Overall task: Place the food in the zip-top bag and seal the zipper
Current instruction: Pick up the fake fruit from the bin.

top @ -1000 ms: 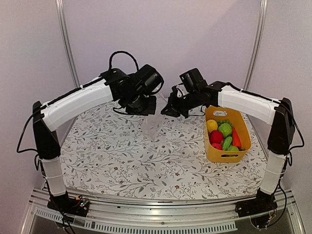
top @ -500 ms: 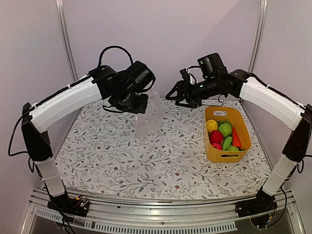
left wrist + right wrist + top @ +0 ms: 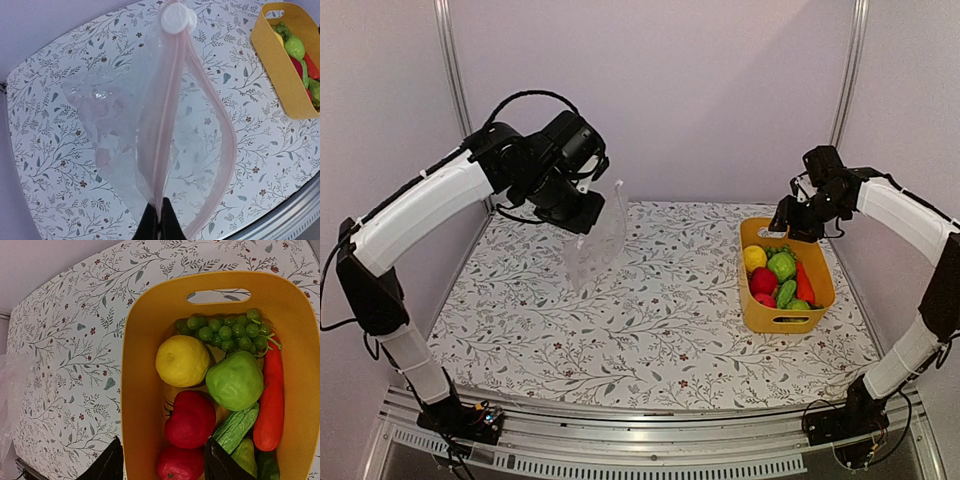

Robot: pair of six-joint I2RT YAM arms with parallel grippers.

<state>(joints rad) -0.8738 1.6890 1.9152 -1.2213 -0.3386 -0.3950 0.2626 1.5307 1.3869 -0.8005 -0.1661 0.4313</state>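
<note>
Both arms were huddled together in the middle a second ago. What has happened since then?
The right gripper let go of the zip-top bag and swung away to the right; it now hangs open over the yellow basket. The left gripper, still pinched on the bag's mouth edge, lifted it up and to the left. The basket and the food in it have not moved.

The surface [image 3: 650, 330] is white with grey leafy sprigs and tiny red flowers. The basket [image 3: 131, 390] is orange-yellow, the lemon [image 3: 182, 360] yellow, the grape bunch [image 3: 227, 331] green, the carrot [image 3: 270, 400] orange-red. The zip-top bag [image 3: 115, 115] is clear, its zipper [image 3: 167, 100] pinkish.
</note>
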